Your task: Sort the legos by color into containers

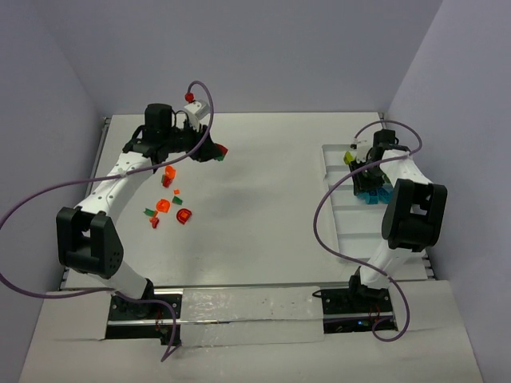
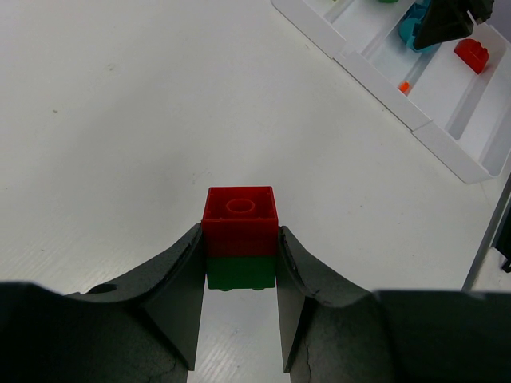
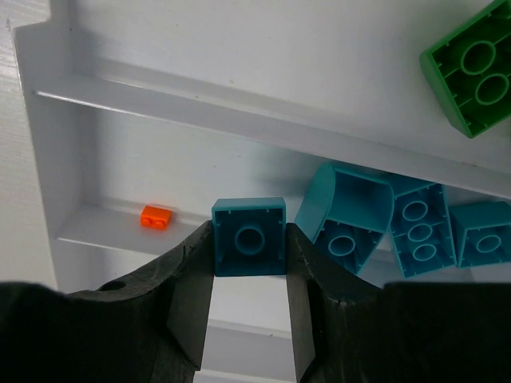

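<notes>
My left gripper (image 2: 239, 254) is shut on a red brick (image 2: 239, 209) stacked on a dark green brick (image 2: 241, 271), held over the bare table at the back left (image 1: 214, 152). More legos lie loose below it: an orange one (image 1: 169, 173), a red one (image 1: 184, 215) and small green ones (image 1: 148, 211). My right gripper (image 3: 249, 263) is shut on a teal brick (image 3: 249, 238), underside up, above a compartment of the white tray (image 3: 239, 112) where other teal bricks (image 3: 347, 215) lie. A green brick (image 3: 471, 68) sits one compartment over.
The tray (image 1: 339, 215) runs along the table's right side, with a lime brick (image 1: 349, 157) at its far end. A tiny orange piece (image 3: 156, 216) lies on a divider ledge. In the left wrist view a red brick (image 2: 472, 54) rests in a tray compartment.
</notes>
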Motion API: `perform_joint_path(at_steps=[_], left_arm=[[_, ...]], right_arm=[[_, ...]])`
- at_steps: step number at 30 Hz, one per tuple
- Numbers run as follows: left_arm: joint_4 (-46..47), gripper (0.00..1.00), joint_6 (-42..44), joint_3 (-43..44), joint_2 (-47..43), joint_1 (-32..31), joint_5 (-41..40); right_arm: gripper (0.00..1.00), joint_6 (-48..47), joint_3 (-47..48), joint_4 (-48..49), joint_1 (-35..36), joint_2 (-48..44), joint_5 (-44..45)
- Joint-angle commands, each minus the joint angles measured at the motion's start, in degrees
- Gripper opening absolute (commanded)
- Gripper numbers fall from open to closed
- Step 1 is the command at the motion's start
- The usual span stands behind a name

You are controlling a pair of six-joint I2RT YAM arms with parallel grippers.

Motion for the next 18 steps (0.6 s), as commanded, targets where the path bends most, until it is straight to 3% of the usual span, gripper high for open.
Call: perform_joint_path(at_steps=[1,2,3,9,15,18], left_arm=[[0.02,0.00,0.66,1.02,-2.15,-0.25,-1.57],[0.41,0.00,0.46,0.74,-2.21,-0.25,-1.48],[0.70,0.00,0.17,0.62,-2.21,-0.25,-1.36],[2.06,0.00,-2.27,0.81,-1.69,-0.25,-0.56],[4.05,0.00,-6.60,1.65,-1.36,-0.25,0.48],[5.77,0.00,-10.43,3.08,-1.19,-0.25,1.18]], right_arm=[[0.00,0.52,1.66,2.06,0.30,-0.41,1.43],[0.05,0.42,1.54,1.87,0.36,-0.35,1.67],[0.17,0.31,1.37,1.64,0.36,-0.35,1.84],[0.53,-0.02,0.84,0.59,0.36,-1.52,2.41],[0.68,0.14,3.43,-2.77,0.69,-3.97,1.11],[0.70,1.01,6.93,-5.43,1.09,-6.14,-1.94]])
